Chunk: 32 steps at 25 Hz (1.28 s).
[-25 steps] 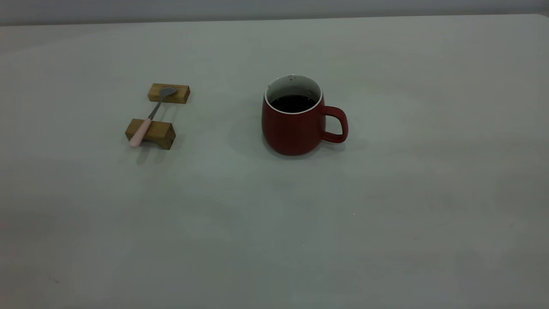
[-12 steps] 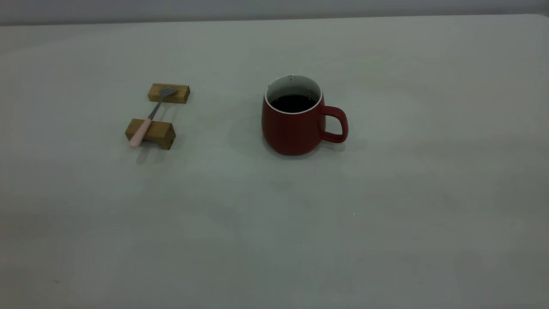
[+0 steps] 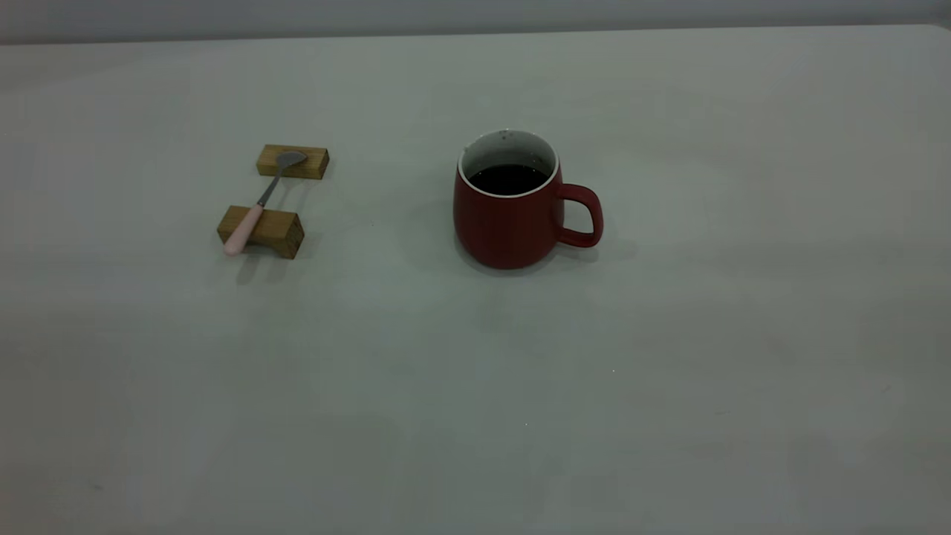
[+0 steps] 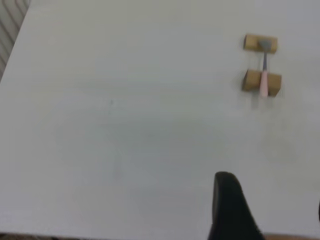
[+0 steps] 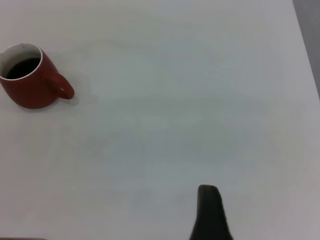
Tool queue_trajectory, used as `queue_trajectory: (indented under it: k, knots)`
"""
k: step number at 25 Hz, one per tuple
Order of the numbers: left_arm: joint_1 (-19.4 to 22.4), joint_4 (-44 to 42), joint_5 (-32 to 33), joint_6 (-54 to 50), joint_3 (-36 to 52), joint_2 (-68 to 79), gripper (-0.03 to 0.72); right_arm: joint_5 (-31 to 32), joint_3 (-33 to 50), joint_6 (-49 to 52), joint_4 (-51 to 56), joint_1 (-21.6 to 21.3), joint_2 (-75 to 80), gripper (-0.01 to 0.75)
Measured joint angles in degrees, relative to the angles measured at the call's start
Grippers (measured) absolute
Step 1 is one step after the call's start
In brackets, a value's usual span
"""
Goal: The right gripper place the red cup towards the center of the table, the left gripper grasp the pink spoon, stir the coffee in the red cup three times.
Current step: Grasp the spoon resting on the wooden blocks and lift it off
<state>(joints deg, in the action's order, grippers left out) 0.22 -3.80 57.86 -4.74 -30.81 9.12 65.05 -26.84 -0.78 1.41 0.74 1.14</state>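
Left tool (image 4: 270, 210) and right tool (image 5: 210, 212): only one dark finger tip of each shows, grip state unreadable.
Glossy red cup (image 3: 513, 212) of coffee (image 3: 507, 178) stands mid-desk (image 3: 669, 371); pink spoon (image 3: 264, 199) bridges two wooden blocks (image 3: 261, 230).

I read two wooden blocks on the left side of the exterior view. The far block (image 3: 313, 164) is a short brown bar lying flat, long side across the view. The near block (image 3: 281, 232) is the same colour and a similar shape, also lying flat, turned slightly so one end face shows. The two are close together but not touching, with a clear gap between them. Both appear again in my left wrist view, far block (image 4: 251, 42) and near block (image 4: 249, 81), lined up one behind the other. A grey wall strip (image 3: 475, 15) runs along the top of the exterior view. Pale slanted ribs (image 4: 10, 20) sit in one corner of the left wrist view; I cannot tell what they are.
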Motion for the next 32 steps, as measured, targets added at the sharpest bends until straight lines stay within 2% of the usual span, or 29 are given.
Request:
queue_trajectory:
  k: [5, 10, 14, 21, 32]
  knots:
    - [0.0, 1.4, -9.5, -0.3, -3.6, 20.3, 0.605, 0.0, 0.0, 0.0, 0.0, 0.0, 0.0, 0.591]
    - [0.0, 3.8, -19.0, -0.2, -8.8, 42.7, 0.624, 0.0, 0.0, 0.0, 0.0, 0.0, 0.0, 0.591]
    - [-1.0, 6.2, -21.3, 1.3, -14.3, 58.7, 0.624, 0.0, 0.0, 0.0, 0.0, 0.0, 0.0, 0.591]
    - [-6.1, 7.0, -28.2, 2.0, -20.9, 79.5, 0.624, 0.0, 0.0, 0.0, 0.0, 0.0, 0.0, 0.591]
    - [-9.0, 7.1, -32.7, 2.4, -27.8, 102.1, 0.622, 0.0, 0.0, 0.0, 0.0, 0.0, 0.0, 0.591]
